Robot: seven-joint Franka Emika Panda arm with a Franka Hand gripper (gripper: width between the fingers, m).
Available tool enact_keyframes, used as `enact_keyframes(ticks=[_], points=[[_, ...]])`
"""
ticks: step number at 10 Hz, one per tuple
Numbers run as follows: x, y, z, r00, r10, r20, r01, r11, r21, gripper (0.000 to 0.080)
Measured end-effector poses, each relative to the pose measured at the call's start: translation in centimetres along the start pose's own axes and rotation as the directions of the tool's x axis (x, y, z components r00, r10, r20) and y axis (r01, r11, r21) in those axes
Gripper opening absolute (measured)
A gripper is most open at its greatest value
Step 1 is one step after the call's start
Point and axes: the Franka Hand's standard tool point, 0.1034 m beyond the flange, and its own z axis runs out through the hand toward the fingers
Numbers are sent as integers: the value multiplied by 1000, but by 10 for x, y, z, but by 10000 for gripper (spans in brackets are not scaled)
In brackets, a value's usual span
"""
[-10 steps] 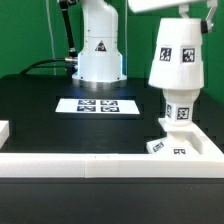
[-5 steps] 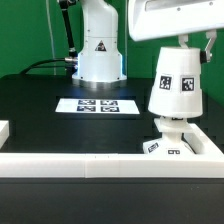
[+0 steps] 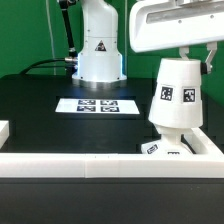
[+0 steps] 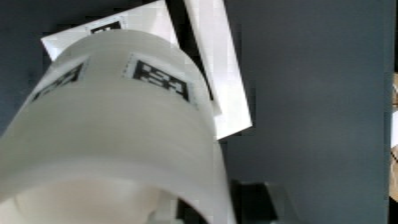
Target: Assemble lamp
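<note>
You had the shade [image 3: 174, 96] suspended over the base [image 3: 165, 148] at the exterior view's right, wide end down, presumably so it could seat there. The gripper [image 4: 222, 200] appeared clamped on the shade; its finger spacing could not be determined.

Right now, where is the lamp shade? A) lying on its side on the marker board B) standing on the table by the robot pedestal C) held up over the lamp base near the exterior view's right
C: the lamp shade hangs under the gripper, directly above the lamp base, well apart from the marker board.
</note>
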Motion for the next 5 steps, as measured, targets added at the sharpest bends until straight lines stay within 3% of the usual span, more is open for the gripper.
enact_keyframes(ticks=[2, 3, 5], points=[[0, -3, -1, 1000, 1, -2, -1, 1000, 2, 274], [-1, -4, -3, 1000, 14, 2, -14, 1000, 0, 274], [-4, -10, -9, 999, 41, 11, -41, 999, -20, 592]])
